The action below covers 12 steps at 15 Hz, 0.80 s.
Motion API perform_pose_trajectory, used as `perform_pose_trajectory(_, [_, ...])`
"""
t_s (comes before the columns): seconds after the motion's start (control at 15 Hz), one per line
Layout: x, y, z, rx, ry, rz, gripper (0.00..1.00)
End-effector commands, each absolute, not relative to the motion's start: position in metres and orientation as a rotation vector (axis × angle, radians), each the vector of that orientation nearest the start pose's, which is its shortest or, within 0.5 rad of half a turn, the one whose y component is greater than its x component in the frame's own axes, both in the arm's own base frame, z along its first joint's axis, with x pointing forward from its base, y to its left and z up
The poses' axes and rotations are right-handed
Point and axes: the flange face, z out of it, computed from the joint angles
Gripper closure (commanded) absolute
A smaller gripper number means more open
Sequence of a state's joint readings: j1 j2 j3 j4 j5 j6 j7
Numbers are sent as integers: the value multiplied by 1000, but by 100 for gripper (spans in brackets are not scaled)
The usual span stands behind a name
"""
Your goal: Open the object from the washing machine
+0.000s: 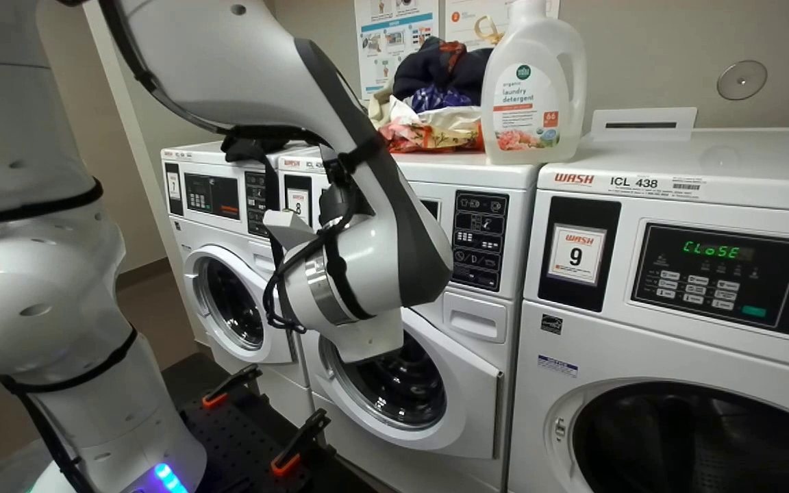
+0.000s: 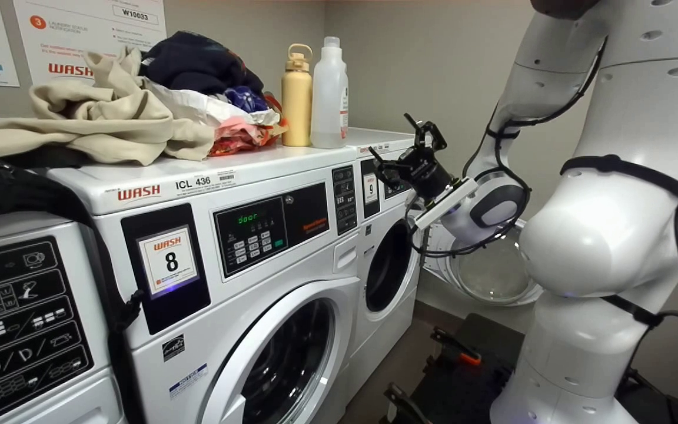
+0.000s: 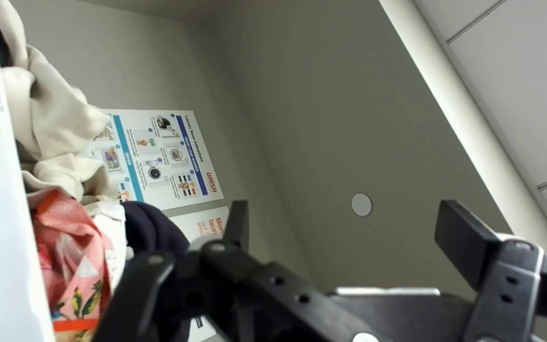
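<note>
A white washing machine (image 2: 221, 294) marked 8 stands between washer 7 (image 1: 227, 233) and washer 9 (image 1: 668, 342), its round glass door (image 1: 405, 394) low on the front and its green-lit display (image 2: 248, 218) reading "door". On top lie heaped beige cloth (image 2: 103, 129), dark clothing (image 2: 195, 65) and a floral bag (image 2: 238, 135); a tan flask (image 2: 296, 109) and a detergent bottle (image 2: 328, 106) stand upright just beside them. Raised to about the machine's top in an exterior view, the pincer (image 2: 388, 132) has its two fingers (image 3: 466, 242) spread wide. The glass door of washer 9 (image 2: 495, 274) is swung open.
</note>
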<state>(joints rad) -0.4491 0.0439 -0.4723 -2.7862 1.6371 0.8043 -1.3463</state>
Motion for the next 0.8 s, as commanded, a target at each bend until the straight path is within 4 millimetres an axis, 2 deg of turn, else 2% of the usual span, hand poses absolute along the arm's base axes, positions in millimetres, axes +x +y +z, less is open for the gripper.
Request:
perform_pose_trajectory(0.0, [289, -153, 310, -854, 219, -835, 0])
perform_pose_trajectory(0.4, [291, -155, 309, -858, 219, -836, 0])
perform_pose_trajectory(0.73, [293, -167, 273, -875, 315, -947, 0])
